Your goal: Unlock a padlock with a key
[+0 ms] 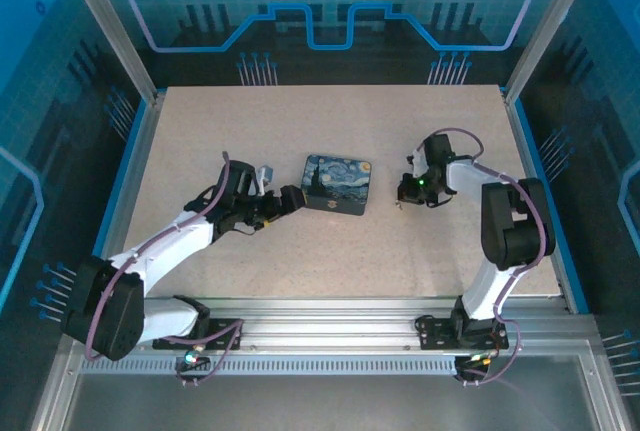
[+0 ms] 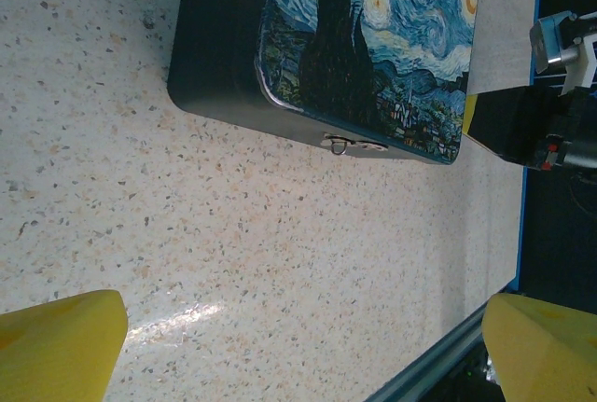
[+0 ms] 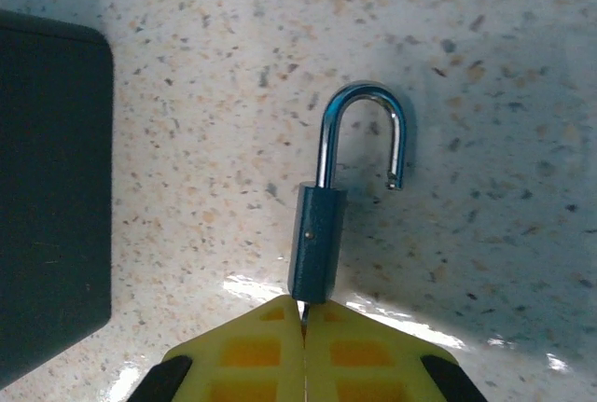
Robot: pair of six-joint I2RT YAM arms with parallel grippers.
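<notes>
The padlock [image 3: 315,243] lies flat on the counter [image 3: 485,66], directly ahead of the right claw [image 3: 304,327]. Its long axis runs in line with the claw, body end toward the pads and shackle [image 3: 362,103] pointing away. The right claw is pressed together on a thin dark sliver, the key [image 3: 303,307], which enters the bottom of the lock body. One shackle leg sits in the body and the other ends free beside it, so the lock looks already sprung.

The right arm is plainly the nearer one. The left claw [image 2: 298,337] is spread wide and holds nothing. From above it sits at the tin's [image 1: 340,183] left side [image 1: 292,198], with the tin between it and the lock.

In the right wrist view the tin's dark wall [image 3: 51,197] stands to the left of the lock, near but apart. Bare counter lies beyond the shackle and off to the right. Any pull or twist along the lock's axis has room there, though less toward the tin.
</notes>
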